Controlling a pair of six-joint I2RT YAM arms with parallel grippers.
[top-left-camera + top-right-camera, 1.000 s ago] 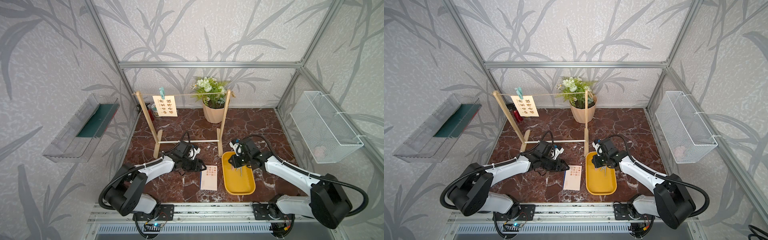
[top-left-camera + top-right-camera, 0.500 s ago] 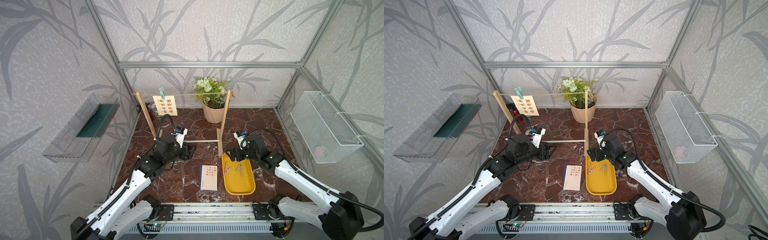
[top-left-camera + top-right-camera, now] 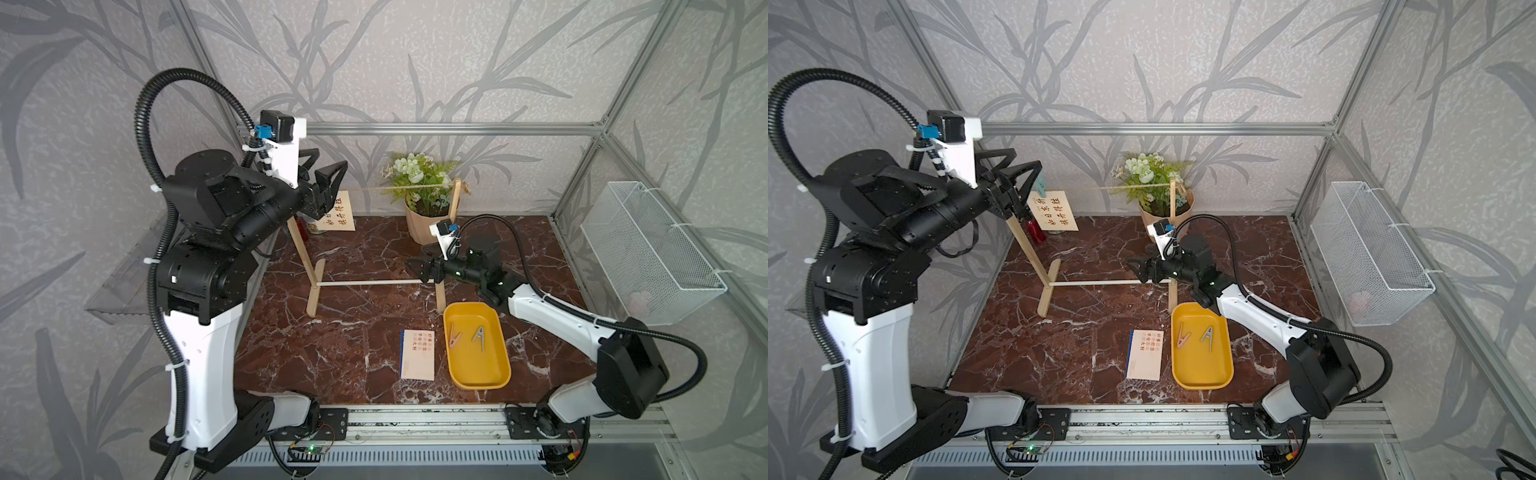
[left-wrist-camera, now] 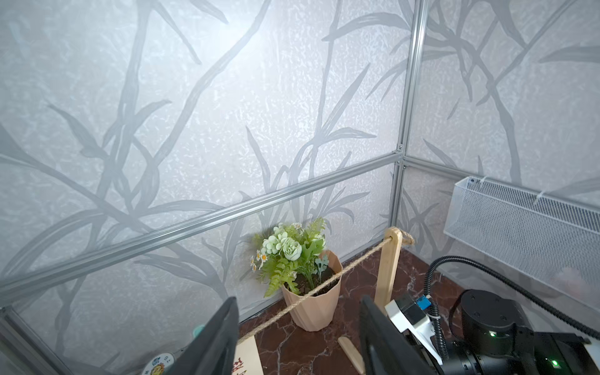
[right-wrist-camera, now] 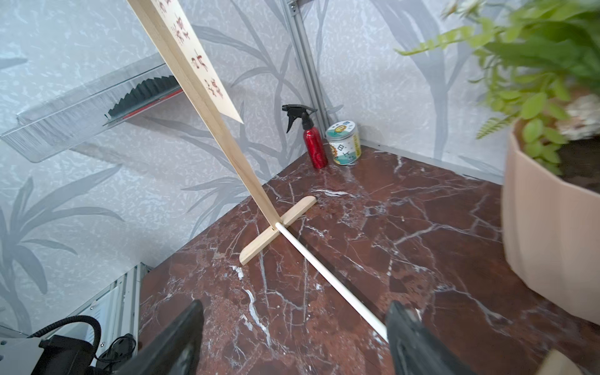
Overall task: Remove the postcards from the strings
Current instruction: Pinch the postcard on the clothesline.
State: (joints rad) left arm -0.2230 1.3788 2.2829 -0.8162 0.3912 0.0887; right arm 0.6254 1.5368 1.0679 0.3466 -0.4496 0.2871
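Marble spread below while my left claw (image 3: 330, 161) stood apart, empty, beside the one hanging postcard (image 3: 338, 214), pegged to the string (image 3: 395, 189) at its left end. Light, bendy paper, I judged: pinch its lower edge. My right claw (image 3: 414, 267) gaped empty.
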